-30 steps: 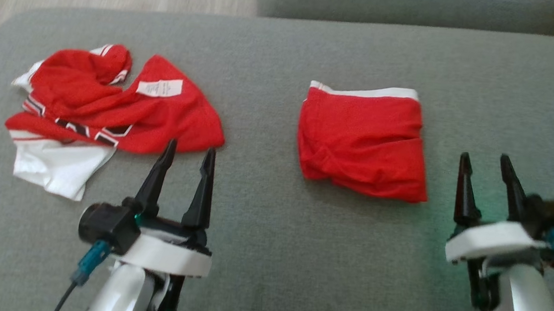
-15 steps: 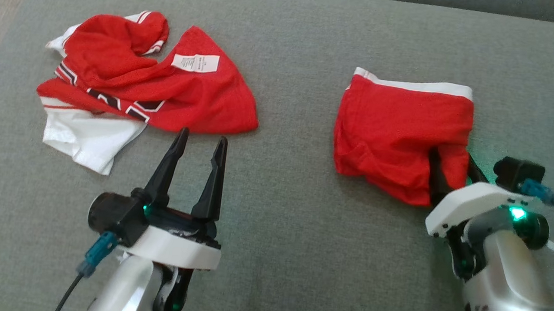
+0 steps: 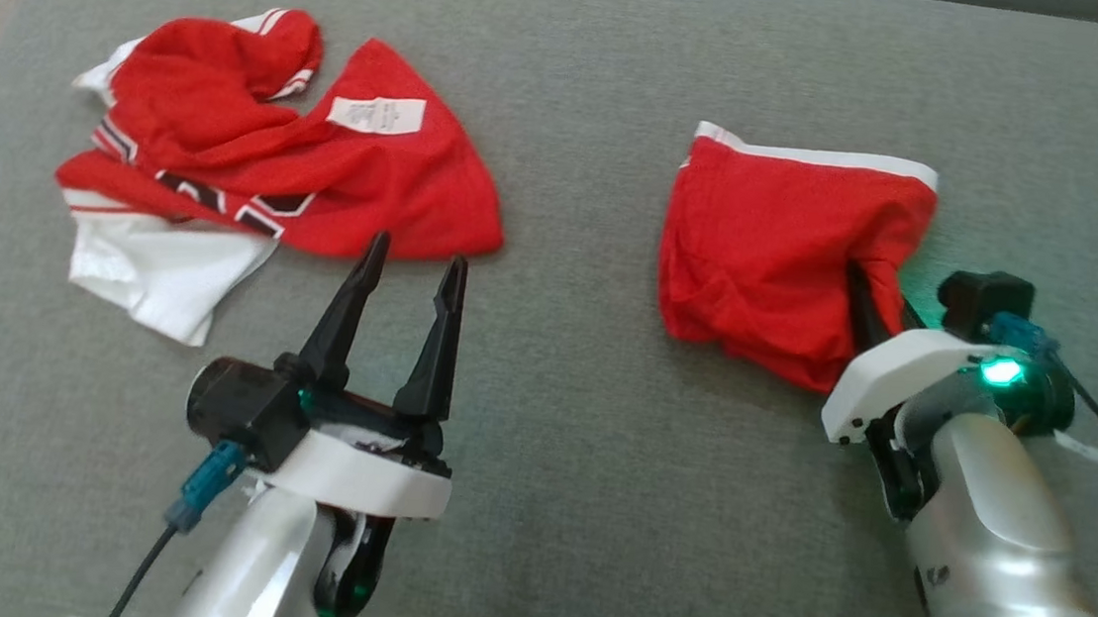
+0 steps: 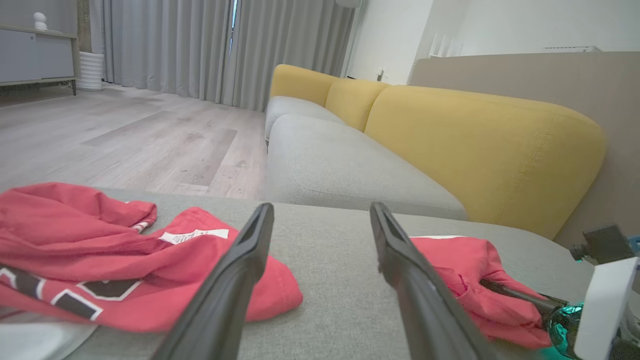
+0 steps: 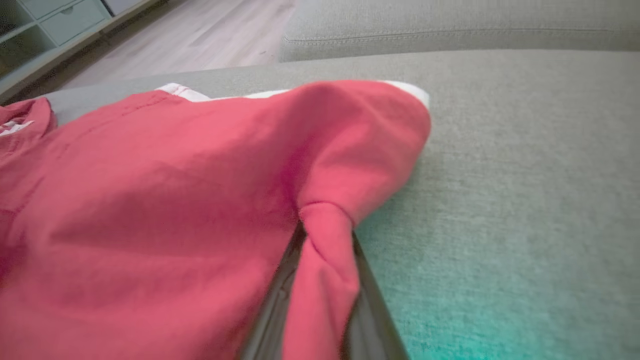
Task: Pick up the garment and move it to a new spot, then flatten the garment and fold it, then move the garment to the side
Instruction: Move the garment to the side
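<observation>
The folded red garment [image 3: 773, 249], edged with a white band along its far side, lies on the right half of the grey seat cushion [image 3: 592, 501]. Its near right corner is pulled up into a peak and gathered into a narrow twist of cloth. The right gripper [image 3: 876, 297] has that twist between its two dark fingers; in the right wrist view the jaws are pressed together on the red fabric, which runs down between them. A green light [image 3: 1001, 371] glows on that wrist and tints the cushion beside it.

The left gripper [image 3: 420, 250] hovers over bare cushion with its jaws spread and nothing between them. Its tips are just short of the near hem of a crumpled red-and-white jersey [image 3: 254, 154], which lies well apart on the cushion's left side with a white care label [image 3: 375, 113] showing. Beyond the cushion are a wood floor [image 4: 125, 145] and yellow backrests [image 4: 475, 145].
</observation>
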Available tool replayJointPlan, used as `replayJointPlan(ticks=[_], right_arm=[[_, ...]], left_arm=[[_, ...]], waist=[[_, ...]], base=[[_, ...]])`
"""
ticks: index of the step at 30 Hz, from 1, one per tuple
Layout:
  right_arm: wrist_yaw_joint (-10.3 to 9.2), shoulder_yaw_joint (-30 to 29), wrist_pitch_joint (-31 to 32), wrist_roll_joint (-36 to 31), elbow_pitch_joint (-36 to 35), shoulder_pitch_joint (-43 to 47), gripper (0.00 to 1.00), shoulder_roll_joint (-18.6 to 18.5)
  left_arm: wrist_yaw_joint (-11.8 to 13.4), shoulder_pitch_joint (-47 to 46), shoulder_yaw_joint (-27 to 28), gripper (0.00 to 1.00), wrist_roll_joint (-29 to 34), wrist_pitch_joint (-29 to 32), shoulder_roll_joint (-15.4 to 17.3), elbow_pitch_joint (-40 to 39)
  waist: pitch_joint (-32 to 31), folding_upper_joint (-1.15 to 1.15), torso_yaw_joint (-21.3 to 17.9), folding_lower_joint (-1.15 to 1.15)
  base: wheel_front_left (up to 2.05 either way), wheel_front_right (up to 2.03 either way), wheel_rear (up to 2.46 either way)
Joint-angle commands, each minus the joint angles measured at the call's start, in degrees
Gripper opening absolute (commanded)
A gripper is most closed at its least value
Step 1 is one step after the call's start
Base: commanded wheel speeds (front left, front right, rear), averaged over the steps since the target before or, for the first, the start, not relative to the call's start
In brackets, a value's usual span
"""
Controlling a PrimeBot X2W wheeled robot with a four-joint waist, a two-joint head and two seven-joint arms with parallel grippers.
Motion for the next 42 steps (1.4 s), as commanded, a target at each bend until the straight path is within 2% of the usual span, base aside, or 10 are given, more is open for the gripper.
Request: replayJointPlan(ticks=[1, 8, 10, 18, 26, 30, 34, 40, 41, 42], right_arm=[[0.37, 2.1, -1.0, -1.0, -0.3, -1.8, 0.0, -0.5], [0.37, 7.2, -1.1, -1.9, 0.0, -2.8, 0.0, -4.6], [0.37, 9.1, -0.6, -0.9, -0.3, -2.9, 0.0, -6.8], [0.37, 17.4, 3.2, 2.9, -3.6, -2.4, 0.0, -19.0], [0.37, 22.9, 7.3, 7.3, -6.5, -3.2, 0.0, -32.1], [0.37, 22.6, 8.7, 9.0, -5.5, -3.8, 0.0, -37.1], [0.37, 21.4, 8.7, 9.7, -4.3, -4.5, 0.0, -40.6], [0.37, 19.0, 8.0, 9.6, -1.9, -5.4, 0.0, -42.4], [0.37, 18.5, 7.6, 9.3, -1.6, -5.6, 0.2, -42.3], [0.37, 18.0, 7.1, 8.9, -1.2, -5.7, 1.0, -42.1]], left_arm=[[0.1, -2.3, 1.0, 1.0, -0.4, -0.5, 0.2, -1.9], [0.1, -4.0, -1.5, 1.0, -0.8, -0.5, 0.2, -2.1], [0.2, -4.7, -2.8, 1.0, -1.2, -0.5, 0.2, -2.1], [1.5, -7.6, -8.3, 1.0, -3.5, -0.5, 0.2, -3.1], [2.2, -10.5, -11.2, 1.0, -3.8, -0.5, 0.2, -4.4], [2.0, -11.5, -11.3, 1.0, -3.8, -0.5, 0.2, -4.7], [1.9, -12.1, -11.0, 1.0, -3.7, -0.5, 0.2, -5.1], [1.7, -12.2, -10.1, 1.0, -3.5, -0.5, 0.2, -5.0], [1.7, -12.2, -10.0, 1.0, -3.5, -0.5, 0.2, -5.0], [1.7, -12.1, -9.8, 1.0, -3.4, -0.5, 0.2, -4.8]], waist=[[-0.6, 0.0, -1.3, 0.0], [-1.2, 0.0, -4.4, 0.0], [-1.5, 0.0, -5.4, 0.0], [-1.4, 0.0, -8.8, 0.0], [2.7, 0.0, -8.6, 0.0], [4.7, 0.0, -7.7, 0.0], [6.0, 0.0, -7.0, 0.0], [6.4, 0.0, -6.5, 0.0], [6.3, 0.0, -6.5, 0.0], [6.1, 0.0, -6.5, 0.0]], base=[[0.0, 0.0, 0.0], [0.0, 0.0, 0.0], [0.0, 0.0, 0.0], [0.0, 0.0, 0.0], [0.0, 0.0, 0.0], [0.0, 0.0, 0.0], [0.0, 0.0, 0.0], [0.0, 0.0, 0.0], [0.0, 0.0, 0.0], [0.0, 0.0, 0.0]])
